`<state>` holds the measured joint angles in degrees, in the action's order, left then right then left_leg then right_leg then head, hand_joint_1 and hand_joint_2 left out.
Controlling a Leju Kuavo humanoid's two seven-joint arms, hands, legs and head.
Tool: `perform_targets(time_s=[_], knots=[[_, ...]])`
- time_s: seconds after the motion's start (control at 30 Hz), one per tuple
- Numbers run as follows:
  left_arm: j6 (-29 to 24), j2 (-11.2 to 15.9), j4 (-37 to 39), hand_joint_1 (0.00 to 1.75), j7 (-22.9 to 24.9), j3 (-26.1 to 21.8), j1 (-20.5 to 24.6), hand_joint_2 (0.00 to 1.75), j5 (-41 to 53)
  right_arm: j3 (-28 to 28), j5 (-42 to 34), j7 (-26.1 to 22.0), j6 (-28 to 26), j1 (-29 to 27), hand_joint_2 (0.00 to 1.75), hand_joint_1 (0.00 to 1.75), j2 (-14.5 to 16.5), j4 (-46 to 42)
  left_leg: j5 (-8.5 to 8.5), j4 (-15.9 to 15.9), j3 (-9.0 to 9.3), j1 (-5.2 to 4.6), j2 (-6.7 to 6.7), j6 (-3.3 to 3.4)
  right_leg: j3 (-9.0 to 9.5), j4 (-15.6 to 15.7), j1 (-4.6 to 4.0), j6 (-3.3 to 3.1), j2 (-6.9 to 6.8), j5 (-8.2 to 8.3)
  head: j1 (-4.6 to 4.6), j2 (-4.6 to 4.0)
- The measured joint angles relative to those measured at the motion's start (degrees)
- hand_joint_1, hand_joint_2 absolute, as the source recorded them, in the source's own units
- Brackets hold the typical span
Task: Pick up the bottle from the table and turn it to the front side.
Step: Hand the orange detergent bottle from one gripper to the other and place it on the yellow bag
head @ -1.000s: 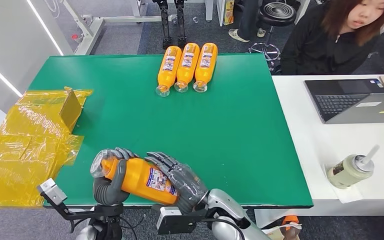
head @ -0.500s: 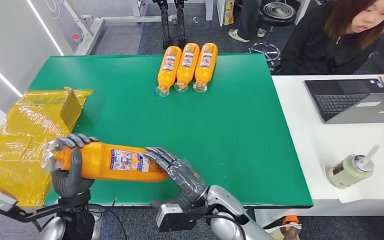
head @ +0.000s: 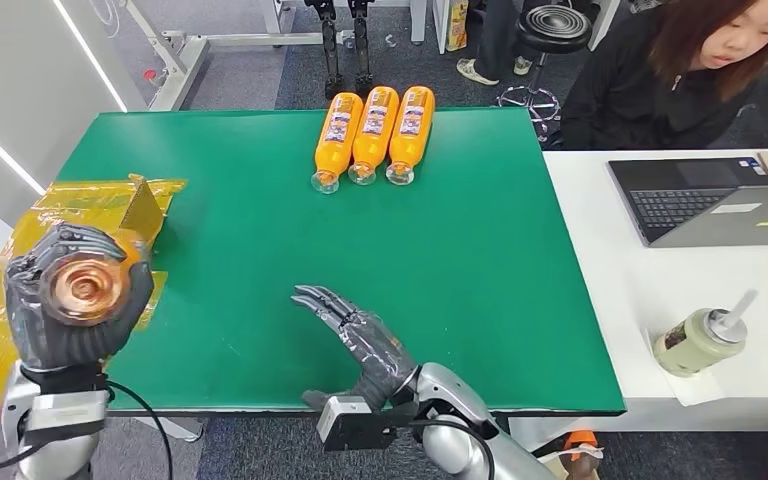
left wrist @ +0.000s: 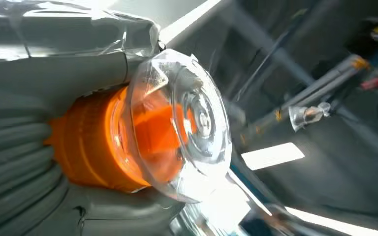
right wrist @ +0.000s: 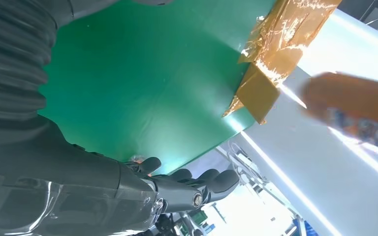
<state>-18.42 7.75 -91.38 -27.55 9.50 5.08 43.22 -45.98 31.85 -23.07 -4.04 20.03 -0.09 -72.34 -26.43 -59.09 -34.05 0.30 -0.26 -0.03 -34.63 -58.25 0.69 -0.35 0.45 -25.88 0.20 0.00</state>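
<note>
My left hand grips an orange bottle raised off the table's near left corner, its clear cap end pointing straight at the head camera. In the left wrist view the clear cap and orange neck stick out of my left hand, which wraps the bottle. My right hand hovers over the green table near its front edge, fingers spread and holding nothing. The right wrist view shows my right hand open, with the orange bottle blurred beyond the table.
Three more orange bottles lie side by side at the table's far edge. A yellow-wrapped box sits at the left edge. On the white desk to the right are a laptop and a cup with a straw; a person sits behind it.
My right hand let go of the bottle and spread open. My left hand carried the bottle left and up, turning its cap end toward the camera.
</note>
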Motion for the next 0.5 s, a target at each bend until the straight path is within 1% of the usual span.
perform_targets(time_s=[0.03, 0.1, 0.23, 0.33, 0.43, 0.5], knots=[[-2.8, 0.9, 0.2, 1.75, 1.6, 0.4, 0.5, 1.75, 6.2, -0.1, 0.0, 0.0, 0.0, 0.1, 1.75, 0.00, 0.0, 0.0, 0.00, 0.0, 0.00, 0.00, 0.00, 0.00, 0.00, 0.0, 0.00, 0.00, 0.00, 0.00, 0.01, 0.00], [-6.1, 2.5, 1.0, 1.75, 5.0, 1.4, 1.4, 1.75, 15.5, -0.2, 0.0, 0.1, 0.1, 0.3, 1.75, 0.00, 0.0, 0.0, 0.00, 0.0, 0.00, 0.00, 0.00, 0.00, 0.00, 0.0, 0.00, 0.00, 0.01, 0.00, 0.01, 0.00], [-9.4, 5.1, 5.4, 1.75, 12.7, 4.2, 2.9, 1.75, 29.3, -0.3, 0.0, 0.5, 0.3, 0.0, 1.75, 0.00, -0.1, -0.5, 0.00, 0.0, 0.01, 0.00, 0.02, 0.00, -0.04, 0.0, 0.00, 0.00, 0.04, 0.00, 0.01, 0.00], [-10.1, 6.0, 11.7, 1.75, 16.9, 6.2, 5.1, 1.75, 35.1, -0.3, -0.3, 0.9, 0.3, -0.5, 1.75, 0.00, -0.4, -1.4, 0.00, 0.0, 0.00, -0.01, 0.02, 0.00, -0.04, 0.0, 0.01, -0.01, 0.04, 0.01, 0.01, 0.00], [-11.1, 6.2, 20.7, 1.75, 22.2, 7.8, 8.0, 1.75, 42.3, -0.3, -1.1, 0.9, 0.5, -0.8, 1.75, 0.00, -1.2, -2.2, 0.01, 0.0, 0.01, -0.01, 0.04, -0.01, -0.04, 0.0, 0.01, -0.04, 0.07, 0.03, 0.02, 0.00], [-12.3, 6.2, 27.2, 1.75, 24.8, 8.4, 9.8, 1.75, 45.2, -0.3, -1.7, 0.8, 0.9, -0.9, 1.75, 0.00, -1.6, -2.7, 0.01, 0.0, 0.02, -0.01, 0.09, -0.02, -0.04, 0.0, 0.01, -0.04, 0.13, 0.04, 0.02, 0.00]])
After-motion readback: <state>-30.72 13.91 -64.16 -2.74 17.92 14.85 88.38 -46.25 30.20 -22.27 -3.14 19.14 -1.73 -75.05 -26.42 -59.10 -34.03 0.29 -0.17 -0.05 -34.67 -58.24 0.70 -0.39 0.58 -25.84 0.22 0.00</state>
